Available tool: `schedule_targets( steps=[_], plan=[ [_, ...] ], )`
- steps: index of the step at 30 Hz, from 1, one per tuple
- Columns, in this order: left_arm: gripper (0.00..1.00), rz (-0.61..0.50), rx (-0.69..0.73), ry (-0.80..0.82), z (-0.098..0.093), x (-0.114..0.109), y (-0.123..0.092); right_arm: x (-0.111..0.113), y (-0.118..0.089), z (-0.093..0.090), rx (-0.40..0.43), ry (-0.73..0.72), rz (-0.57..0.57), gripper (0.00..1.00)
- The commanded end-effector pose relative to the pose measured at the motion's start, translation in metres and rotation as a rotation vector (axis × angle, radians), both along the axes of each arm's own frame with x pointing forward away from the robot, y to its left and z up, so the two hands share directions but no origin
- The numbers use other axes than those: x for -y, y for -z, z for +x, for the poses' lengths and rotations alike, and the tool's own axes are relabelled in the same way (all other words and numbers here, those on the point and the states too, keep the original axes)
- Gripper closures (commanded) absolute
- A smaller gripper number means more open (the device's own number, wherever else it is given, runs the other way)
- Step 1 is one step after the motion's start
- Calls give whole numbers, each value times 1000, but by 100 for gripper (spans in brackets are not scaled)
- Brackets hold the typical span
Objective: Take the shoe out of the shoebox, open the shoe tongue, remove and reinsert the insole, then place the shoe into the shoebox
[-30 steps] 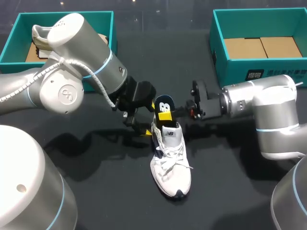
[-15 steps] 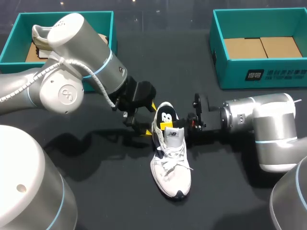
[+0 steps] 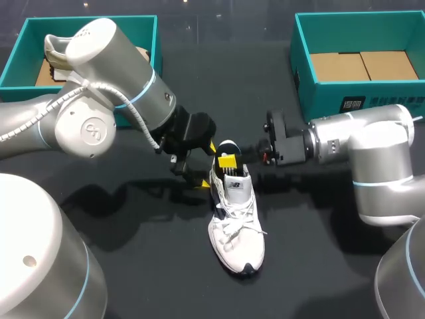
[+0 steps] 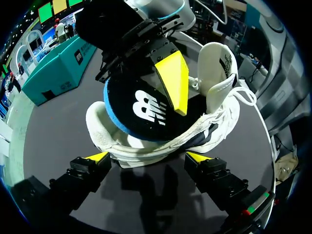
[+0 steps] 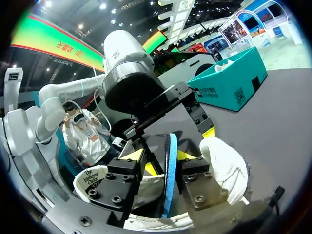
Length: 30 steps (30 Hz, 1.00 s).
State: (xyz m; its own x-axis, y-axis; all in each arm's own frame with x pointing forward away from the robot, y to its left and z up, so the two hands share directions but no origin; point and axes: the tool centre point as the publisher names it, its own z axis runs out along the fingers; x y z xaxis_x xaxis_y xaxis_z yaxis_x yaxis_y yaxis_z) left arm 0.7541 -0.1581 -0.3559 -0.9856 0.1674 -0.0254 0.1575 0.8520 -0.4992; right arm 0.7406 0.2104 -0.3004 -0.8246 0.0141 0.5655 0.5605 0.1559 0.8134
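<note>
The white shoe (image 3: pixel 237 229) lies out of the boxes, in the middle of the black table (image 3: pixel 153 279), with its toe toward the robot. The right gripper (image 3: pixel 229 161) is closed on the dark insole (image 3: pixel 226 146), one yellow finger flat on its upper face. The insole stands tilted at the heel, and its lower end is inside the shoe opening. The tongue (image 4: pixel 217 63) stands up. The left gripper (image 3: pixel 204 165) is at the side of the heel with its fingers wide apart, and it holds nothing. The teal box on the left (image 3: pixel 18 50) contains a second shoe (image 3: pixel 54 48), mostly hidden behind the left arm. The teal box on the right (image 3: pixel 300 60) shows its brown cardboard floor (image 3: pixel 362 66).
</note>
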Motion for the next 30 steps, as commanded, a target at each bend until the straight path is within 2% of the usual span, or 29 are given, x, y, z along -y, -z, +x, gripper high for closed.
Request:
schedule_targets(
  steps=[1,6,13,18,19,21,22,26,30],
  plan=[
    [0,1,0,1,0,1,1,2,-4,7,-1,-6,-9,100],
    [0,1,0,1,0,1,1,4,11,10,-45,4,7,100],
    [0,1,0,1,0,1,1,4,34,-5,-128,22,28,100],
    [0,1,0,1,0,1,1,5,28,-12,-93,37,27,100],
    [0,1,0,1,0,1,1,5,24,-12,-81,36,25,88],
    [0,1,0,1,0,1,1,4,17,-10,-54,30,21,58],
    [0,1,0,1,0,1,1,4,14,-9,-42,25,17,55],
    [0,1,0,1,0,1,1,2,4,-4,-8,11,-3,55],
    [0,1,0,1,0,1,1,2,-3,4,11,5,-15,62]
  ],
)
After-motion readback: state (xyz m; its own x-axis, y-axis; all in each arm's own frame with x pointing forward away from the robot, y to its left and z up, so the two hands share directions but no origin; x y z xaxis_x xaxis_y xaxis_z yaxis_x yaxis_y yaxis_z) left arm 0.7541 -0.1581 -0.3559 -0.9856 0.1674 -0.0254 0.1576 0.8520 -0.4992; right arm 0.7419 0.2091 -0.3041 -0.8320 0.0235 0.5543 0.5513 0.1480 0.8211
